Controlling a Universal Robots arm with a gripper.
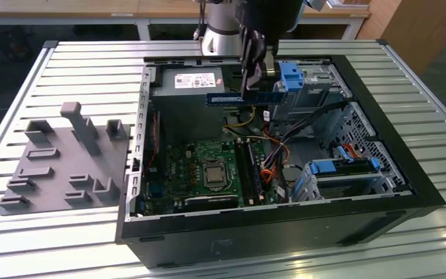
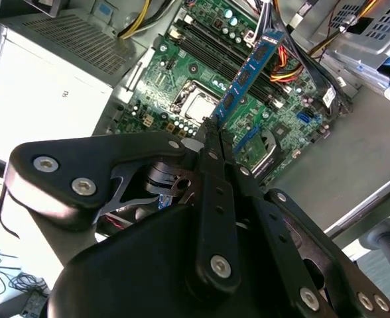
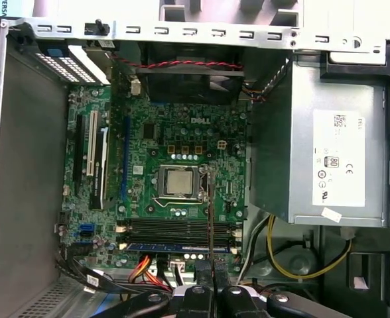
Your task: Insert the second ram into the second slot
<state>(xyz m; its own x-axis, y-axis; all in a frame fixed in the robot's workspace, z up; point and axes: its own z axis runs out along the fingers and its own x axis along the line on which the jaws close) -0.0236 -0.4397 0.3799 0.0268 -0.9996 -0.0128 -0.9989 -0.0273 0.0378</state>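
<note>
My gripper (image 1: 248,87) hangs over the open computer case (image 1: 285,224), shut on the second ram (image 1: 234,100). It is a thin blue circuit-board stick with a white label, held level above the motherboard (image 1: 200,168). In the second wrist view the ram (image 2: 251,73) sticks out past the closed fingers (image 2: 211,142). In the first wrist view the ram (image 3: 210,212) shows edge-on, crossing above the row of long dark memory slots (image 3: 182,232). A blue stick (image 3: 182,246) sits in the outermost slot. The held ram is well above the slots (image 1: 250,168), touching nothing.
A grey power supply (image 1: 192,81) fills the case's far corner. The processor socket (image 1: 213,174) lies beside the slots. Bright-blue drive-bay clips (image 1: 289,75) and orange and yellow cables (image 1: 269,174) crowd the exterior view's right. A grey fixture plate (image 1: 60,168) lies outside the case.
</note>
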